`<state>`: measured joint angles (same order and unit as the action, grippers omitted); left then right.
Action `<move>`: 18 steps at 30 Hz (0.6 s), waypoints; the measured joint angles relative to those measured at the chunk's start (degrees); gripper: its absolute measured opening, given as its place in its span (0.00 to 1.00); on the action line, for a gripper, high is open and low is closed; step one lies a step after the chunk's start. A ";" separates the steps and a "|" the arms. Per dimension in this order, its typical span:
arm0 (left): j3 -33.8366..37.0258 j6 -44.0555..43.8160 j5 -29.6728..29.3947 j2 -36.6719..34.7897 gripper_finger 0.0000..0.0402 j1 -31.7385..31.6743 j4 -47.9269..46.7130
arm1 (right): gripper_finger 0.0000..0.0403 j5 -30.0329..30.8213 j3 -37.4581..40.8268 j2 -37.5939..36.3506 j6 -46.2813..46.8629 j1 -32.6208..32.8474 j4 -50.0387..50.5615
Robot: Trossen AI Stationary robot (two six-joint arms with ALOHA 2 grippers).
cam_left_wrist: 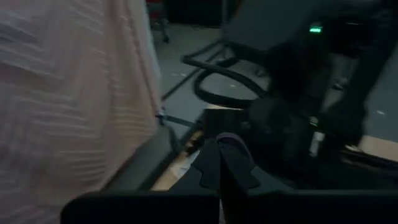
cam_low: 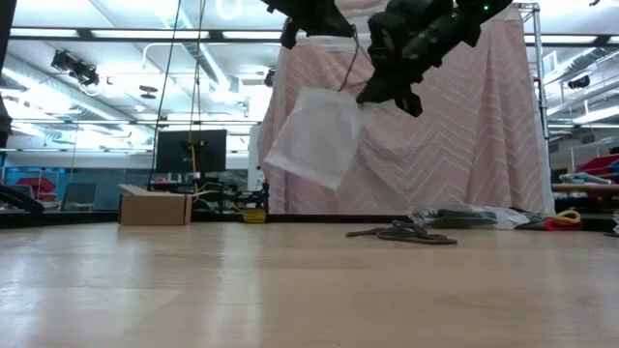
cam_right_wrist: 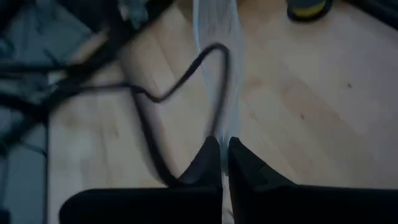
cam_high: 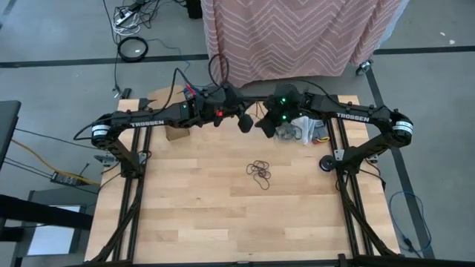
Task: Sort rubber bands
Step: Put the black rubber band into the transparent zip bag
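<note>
While the dark, thin rubber bands (cam_high: 259,172) lie in a loose tangle mid-worktop (cam_high: 223,215), I have both arms raised at the far edge: the right gripper (cam_right_wrist: 223,152) pinches a clear, crinkly plastic bag (cam_low: 314,135), the left gripper (cam_left_wrist: 222,163) is closed on another dark rubber band above it.

Ceiling lights (cam_low: 116,72) glare at the low view's upper left, the table (cam_high: 223,215) is evenly lit, and both wrist views look blurred, perhaps by motion.
</note>
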<state>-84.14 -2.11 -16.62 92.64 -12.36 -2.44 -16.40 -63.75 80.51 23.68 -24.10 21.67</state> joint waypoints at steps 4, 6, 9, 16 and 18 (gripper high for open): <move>0.00 1.95 -3.36 0.00 0.00 -0.73 0.52 | 0.00 2.94 0.00 0.00 1.78 -0.18 0.96; 0.00 2.97 -4.67 0.00 0.00 -1.08 0.54 | 0.00 3.52 0.00 0.00 1.79 -0.42 1.97; 0.00 3.59 -5.92 0.00 0.00 -1.55 0.53 | 0.00 4.27 0.00 0.00 1.75 -0.68 2.75; 0.00 4.22 -7.43 0.00 0.00 -2.41 0.46 | 0.00 4.72 0.00 0.00 1.74 -0.87 2.99; 0.00 5.17 -7.77 0.00 0.00 -2.43 0.44 | 0.00 4.83 0.00 0.00 1.70 -0.87 2.99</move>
<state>-84.14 3.06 -24.39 92.64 -14.79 -2.00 -11.57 -63.75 80.51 25.39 -24.97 24.67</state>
